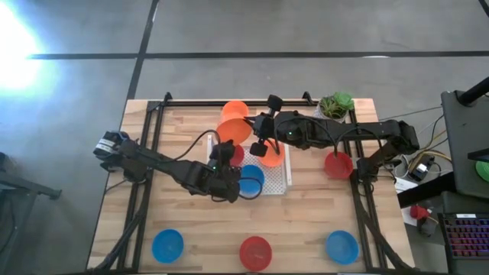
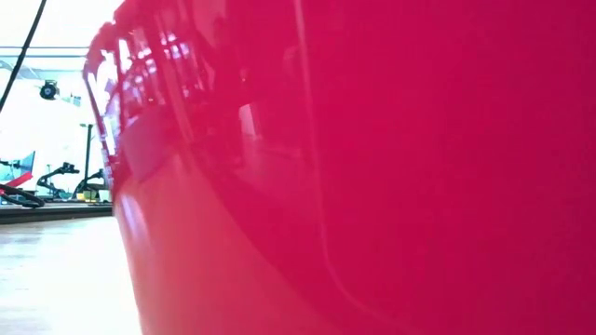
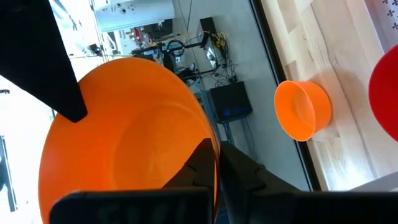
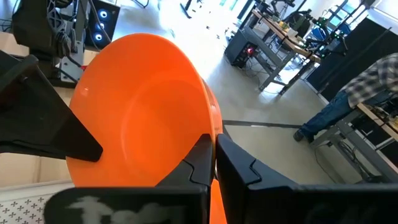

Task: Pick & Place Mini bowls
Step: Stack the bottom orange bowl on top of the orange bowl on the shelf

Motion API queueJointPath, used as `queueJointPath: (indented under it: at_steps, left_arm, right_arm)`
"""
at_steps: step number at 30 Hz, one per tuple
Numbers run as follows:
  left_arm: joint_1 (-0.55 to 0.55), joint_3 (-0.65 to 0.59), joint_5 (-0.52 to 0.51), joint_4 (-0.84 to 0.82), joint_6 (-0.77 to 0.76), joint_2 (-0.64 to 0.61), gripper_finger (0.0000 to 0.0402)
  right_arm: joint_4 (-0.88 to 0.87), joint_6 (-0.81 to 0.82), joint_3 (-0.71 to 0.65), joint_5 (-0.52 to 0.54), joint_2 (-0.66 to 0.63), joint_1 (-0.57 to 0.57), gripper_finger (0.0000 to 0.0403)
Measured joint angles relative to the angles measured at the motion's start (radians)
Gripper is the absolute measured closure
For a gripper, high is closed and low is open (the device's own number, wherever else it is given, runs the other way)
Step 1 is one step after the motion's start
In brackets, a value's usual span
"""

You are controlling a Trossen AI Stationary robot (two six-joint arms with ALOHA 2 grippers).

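We can read no text, label, brand, number or sign in any of the views. The monitors and equipment in the room behind show nothing we can make out, and the bowls carry no markings.

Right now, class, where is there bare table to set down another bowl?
Bare wood lies between the left arm and the front-left blue bowl, and between the right-hand red bowl and the front-right blue bowl. Crowded around the white tray: left gripper and right gripper both hold the same orange bowl there.
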Motion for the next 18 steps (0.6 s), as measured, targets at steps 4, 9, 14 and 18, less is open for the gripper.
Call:
queueJointPath:
  at_steps: [4, 9, 14, 18]
  left_arm:
    - [0.001, 0.0, 0.0, -0.001, 0.002, 0.0, 0.0388]
    - [0.002, 0.0, 0.016, -0.001, 0.04, 0.0, 0.0388]
    - [0.002, 0.0, 0.019, -0.001, 0.037, -0.001, 0.0387]
    - [0.002, 0.0, 0.02, -0.001, 0.023, -0.001, 0.0387]
  right_arm:
    - [-0.001, -0.004, 0.0, 0.0, 0.0, 0.0, 0.0394]
    - [-0.003, -0.004, 0.0, -0.001, 0.0, 0.0, 0.0394]
    - [-0.003, -0.004, 0.0, -0.001, 0.001, 0.0, 0.0394]
    - [-0.003, -0.004, 0.0, -0.002, 0.001, 0.0, 0.0394]
